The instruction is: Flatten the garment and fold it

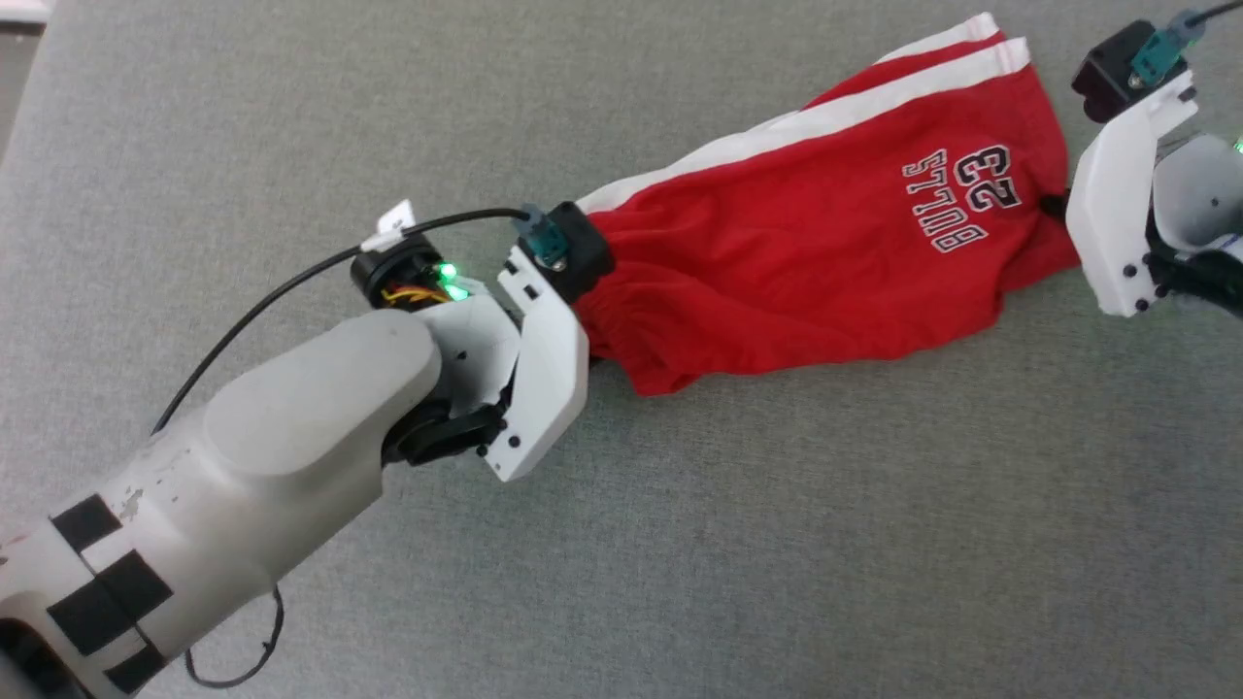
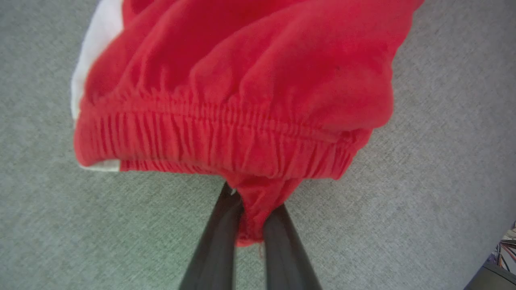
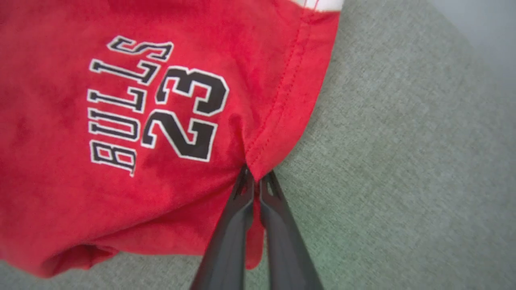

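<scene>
Head view: the garment (image 1: 796, 262) is seen stretched across the grey bench (image 1: 680, 544), its long axis running from the left pincer (image 1: 590, 357) at the waistband to the right pincer (image 1: 1057, 206) at the hem. Left wrist view: a fold of the gathered waistband is pinched between nearly closed fingers (image 2: 217, 241). Right wrist view: the hem is clamped likewise, with the fabric lying straight ahead of the tips.

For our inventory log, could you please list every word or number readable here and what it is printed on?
"BULLS": black, white-edged letters on the red shorts, near the hem pinched by the right gripper.
"23": on the shorts beside that word.
White tag on the black cable: too small to read.
</scene>
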You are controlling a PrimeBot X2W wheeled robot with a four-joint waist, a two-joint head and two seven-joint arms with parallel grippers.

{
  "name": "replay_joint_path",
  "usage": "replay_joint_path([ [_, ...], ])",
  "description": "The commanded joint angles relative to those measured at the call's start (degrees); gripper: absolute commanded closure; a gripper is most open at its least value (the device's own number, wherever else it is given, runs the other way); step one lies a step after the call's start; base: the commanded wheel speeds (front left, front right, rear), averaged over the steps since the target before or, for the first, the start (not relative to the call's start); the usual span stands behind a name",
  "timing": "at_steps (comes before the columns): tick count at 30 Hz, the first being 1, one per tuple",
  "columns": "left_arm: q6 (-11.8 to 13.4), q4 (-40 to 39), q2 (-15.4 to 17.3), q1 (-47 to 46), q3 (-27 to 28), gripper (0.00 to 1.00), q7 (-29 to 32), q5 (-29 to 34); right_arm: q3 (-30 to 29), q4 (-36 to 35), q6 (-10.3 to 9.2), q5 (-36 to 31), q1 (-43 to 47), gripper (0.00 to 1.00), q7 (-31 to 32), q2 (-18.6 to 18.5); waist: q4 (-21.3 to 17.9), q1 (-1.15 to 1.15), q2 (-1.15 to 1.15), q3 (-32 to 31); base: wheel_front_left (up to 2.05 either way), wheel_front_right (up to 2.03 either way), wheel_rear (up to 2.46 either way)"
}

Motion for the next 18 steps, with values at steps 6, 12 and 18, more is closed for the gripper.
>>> replay_joint_path([
  [6, -0.4, 1.2, 1.6, 2.7, -0.4, 1.00, -3.9, -2.2, 0.2, -4.5, -0.12, 1.9, 2.5, 1.00, -8.4, -2.0, -2.7, -0.02, 0.00, -6.0, 0.00, 0.00, 0.00],
  [12, -0.4, -0.9, 4.3, 5.6, -0.4, 1.00, -7.0, -4.8, 0.6, -13.3, -0.12, 2.8, 6.9, 1.00, -13.2, -8.4, -4.4, -0.02, 0.00, -11.2, 0.00, 0.00, 0.00],
  [18, -0.4, -5.4, 7.8, 10.7, -0.4, 1.00, -7.6, -5.0, 0.8, -23.2, -0.12, 3.2, 14.8, 1.00, -16.5, -15.7, -5.9, -0.02, 0.00, -14.7, 0.00, 0.00, 0.00],
])
